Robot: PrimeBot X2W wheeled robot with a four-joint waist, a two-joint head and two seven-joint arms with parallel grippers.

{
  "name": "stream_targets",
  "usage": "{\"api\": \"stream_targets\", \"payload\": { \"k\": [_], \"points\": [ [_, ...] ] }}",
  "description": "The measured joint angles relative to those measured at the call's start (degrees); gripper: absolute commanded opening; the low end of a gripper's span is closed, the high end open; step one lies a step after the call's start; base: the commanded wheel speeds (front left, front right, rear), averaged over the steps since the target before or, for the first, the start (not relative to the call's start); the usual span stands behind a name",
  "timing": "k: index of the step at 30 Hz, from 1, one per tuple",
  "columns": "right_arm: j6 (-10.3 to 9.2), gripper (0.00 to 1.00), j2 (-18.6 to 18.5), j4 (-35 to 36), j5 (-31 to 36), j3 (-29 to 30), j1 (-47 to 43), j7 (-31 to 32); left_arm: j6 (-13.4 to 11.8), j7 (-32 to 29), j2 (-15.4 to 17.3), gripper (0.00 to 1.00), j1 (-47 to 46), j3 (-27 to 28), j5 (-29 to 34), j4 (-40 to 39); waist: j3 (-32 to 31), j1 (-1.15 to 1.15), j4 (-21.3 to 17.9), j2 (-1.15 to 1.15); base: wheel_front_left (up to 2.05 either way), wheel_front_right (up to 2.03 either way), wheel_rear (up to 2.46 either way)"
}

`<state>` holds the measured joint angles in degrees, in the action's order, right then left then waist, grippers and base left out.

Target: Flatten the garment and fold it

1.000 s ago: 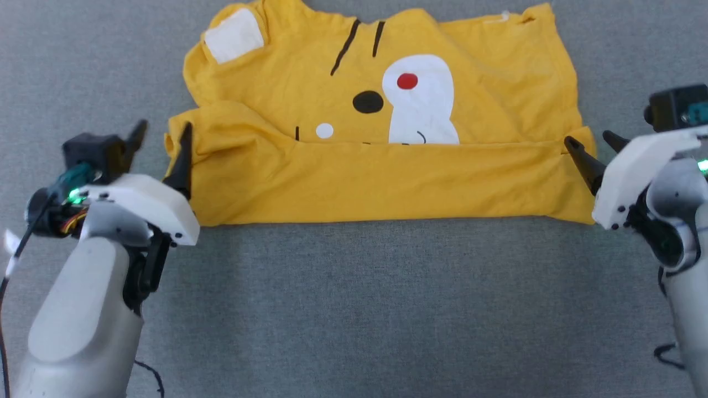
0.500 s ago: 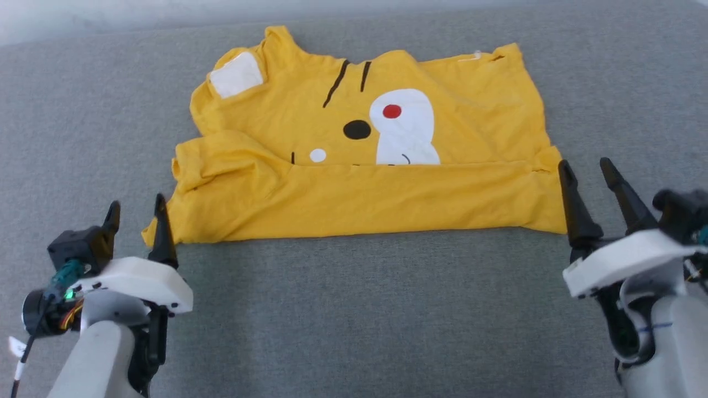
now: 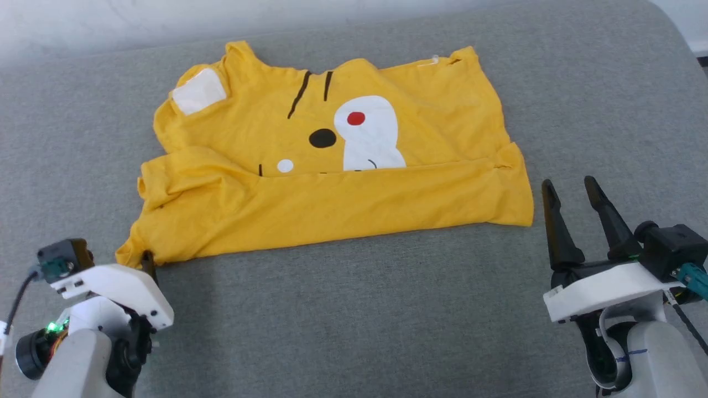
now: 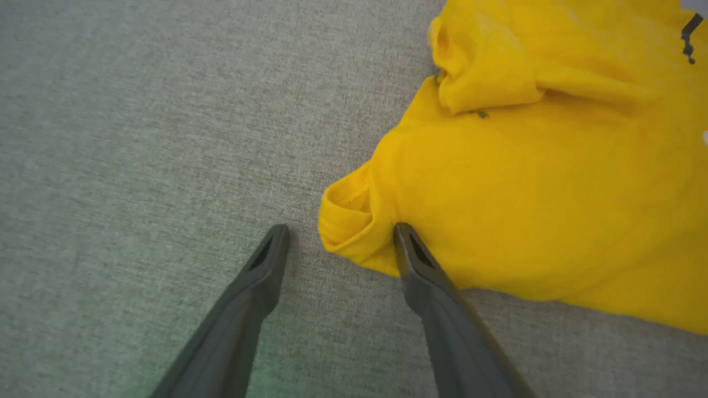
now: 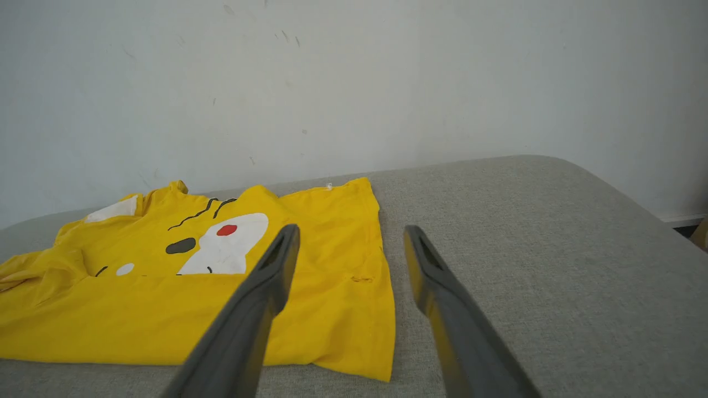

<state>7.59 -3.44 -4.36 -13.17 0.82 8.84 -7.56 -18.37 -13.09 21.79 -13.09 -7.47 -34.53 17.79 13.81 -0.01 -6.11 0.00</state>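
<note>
Nearest me, my left gripper [image 4: 340,228] stands wide open and empty at the near left corner of the shirt [image 3: 332,204], and my right gripper [image 3: 569,183] is likewise open and empty just beside its near right corner. The shirt lies on the grey cushion [image 3: 354,320] with its near edge already turned up over the print [image 3: 365,132]; I judge it light, limp and quick to bunch. I'd pinch both layers at those corners.

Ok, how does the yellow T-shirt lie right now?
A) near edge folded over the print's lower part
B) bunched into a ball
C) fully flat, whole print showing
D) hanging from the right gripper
A: on the garment, a near band lies doubled over, hiding the bottom of the white muzzle.
</note>
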Motion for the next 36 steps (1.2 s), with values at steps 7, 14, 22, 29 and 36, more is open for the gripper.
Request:
{"api": "stream_targets", "payload": {
  "k": [7, 14, 22, 29, 36],
  "points": [
    [0.0, 1.0, 0.1, -0.1, 0.0, -0.2, -0.5, 0.6, 1.2, -6.8, 2.4, 0.0, -0.9, -0.8, -1.7, -1.2, -0.1, 0.0, -1.4, 0.0, 0.0, 0.0, 0.0],
    [0.0, 1.0, 0.3, -2.4, 1.8, 2.0, 1.7, 2.9, 2.7, -5.2, 1.6, 0.0, -0.9, -1.8, -2.0, -2.6, 0.3, 0.01, -0.6, 0.0, 0.0, 0.0, 0.0],
    [-0.03, 1.0, 0.3, -11.2, 2.3, 4.8, 8.3, 16.0, 3.2, -3.5, 0.7, 0.0, -1.2, -3.3, -1.5, -4.0, 1.2, 0.02, 1.1, 0.0, 0.0, 0.0, 0.0],
    [-0.04, 1.0, 0.4, -17.0, 4.3, 6.8, 12.6, 35.0, 4.4, -2.4, 0.0, 0.0, -2.4, -4.3, -1.2, -4.0, 2.5, 0.02, 2.9, 0.0, 0.0, 0.0, 0.0],
    [-0.04, 0.0, 0.3, -13.6, 6.2, 8.0, 14.4, 48.0, 5.7, -0.3, -0.2, 0.0, -2.9, -5.0, -1.1, -3.7, 3.2, 0.02, 4.1, 0.0, 0.0, 0.0, 0.0]
  ]
}}
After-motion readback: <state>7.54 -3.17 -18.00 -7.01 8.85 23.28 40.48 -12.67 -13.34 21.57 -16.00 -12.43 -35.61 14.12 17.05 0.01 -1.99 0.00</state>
